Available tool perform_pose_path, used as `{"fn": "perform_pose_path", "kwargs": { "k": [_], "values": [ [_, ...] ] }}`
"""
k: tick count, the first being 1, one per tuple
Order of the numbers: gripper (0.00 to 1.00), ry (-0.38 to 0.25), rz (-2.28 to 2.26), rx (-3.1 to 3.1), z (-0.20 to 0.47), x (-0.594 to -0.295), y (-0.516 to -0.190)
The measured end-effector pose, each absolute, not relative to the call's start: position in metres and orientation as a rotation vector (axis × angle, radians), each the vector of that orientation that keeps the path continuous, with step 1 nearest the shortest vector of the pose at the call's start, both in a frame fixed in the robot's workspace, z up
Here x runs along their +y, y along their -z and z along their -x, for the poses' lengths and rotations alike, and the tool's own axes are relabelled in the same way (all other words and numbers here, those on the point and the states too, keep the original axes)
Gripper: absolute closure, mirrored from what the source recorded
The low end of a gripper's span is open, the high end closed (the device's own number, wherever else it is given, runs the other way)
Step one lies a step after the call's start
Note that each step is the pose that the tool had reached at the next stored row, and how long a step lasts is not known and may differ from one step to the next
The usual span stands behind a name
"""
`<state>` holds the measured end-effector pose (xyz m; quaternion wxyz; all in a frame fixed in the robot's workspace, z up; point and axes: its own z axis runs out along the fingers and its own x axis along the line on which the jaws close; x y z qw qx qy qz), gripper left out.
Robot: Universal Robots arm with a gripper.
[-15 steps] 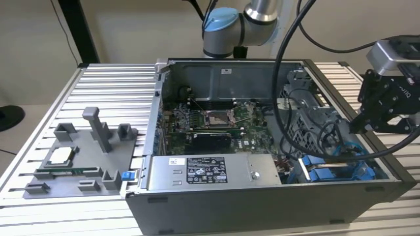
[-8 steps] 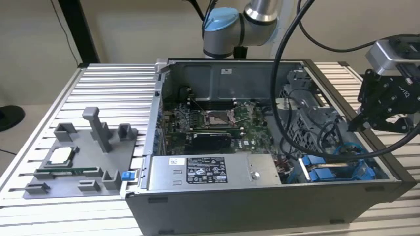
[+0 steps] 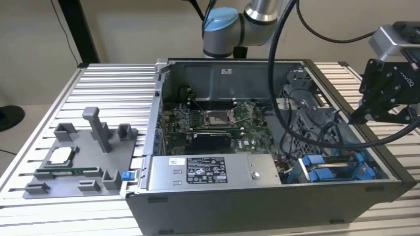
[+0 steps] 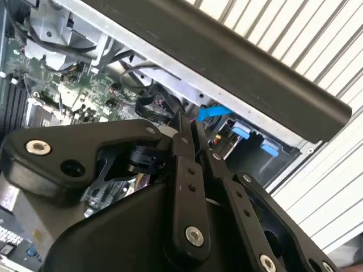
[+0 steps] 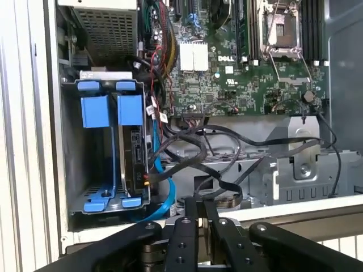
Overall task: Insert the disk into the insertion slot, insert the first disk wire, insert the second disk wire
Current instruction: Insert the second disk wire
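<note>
Inspector A: Disk [image 5: 136,164] — it stands on edge in the slot [image 5: 93,164], between the blue rails, so step one looks done.

Inspector B: And the wires?

Inspector A: A blue wire [image 5: 160,184] runs to the disk's edge; whether either is seated cannot be told. The tool [image 5: 197,207] hangs above the case wall, fingers [image 4: 182,148] pressed together, holding nothing visible.

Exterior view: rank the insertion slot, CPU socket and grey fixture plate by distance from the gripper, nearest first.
From the gripper:
1. insertion slot: just below it, at the case's end on the exterior view's right.
2. CPU socket: mid-motherboard.
3. grey fixture plate: outside the case, on the exterior view's left.
</note>
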<state>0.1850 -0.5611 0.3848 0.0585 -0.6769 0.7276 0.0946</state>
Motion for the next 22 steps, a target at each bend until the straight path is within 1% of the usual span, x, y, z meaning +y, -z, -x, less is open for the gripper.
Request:
{"fn": "perform_pose_path", "kwargs": {
  "k": [9,15,17,22],
  "values": [
    [1.00,-0.283,2.048,2.200,-0.142,-0.567,-0.390],
    [1.00,-0.256,2.043,2.185,-0.128,-0.573,-0.390],
    [1.00,-0.234,2.038,2.174,-0.127,-0.575,-0.390],
    [1.00,-0.133,2.020,2.134,-0.121,-0.577,-0.390]
  ]
}}
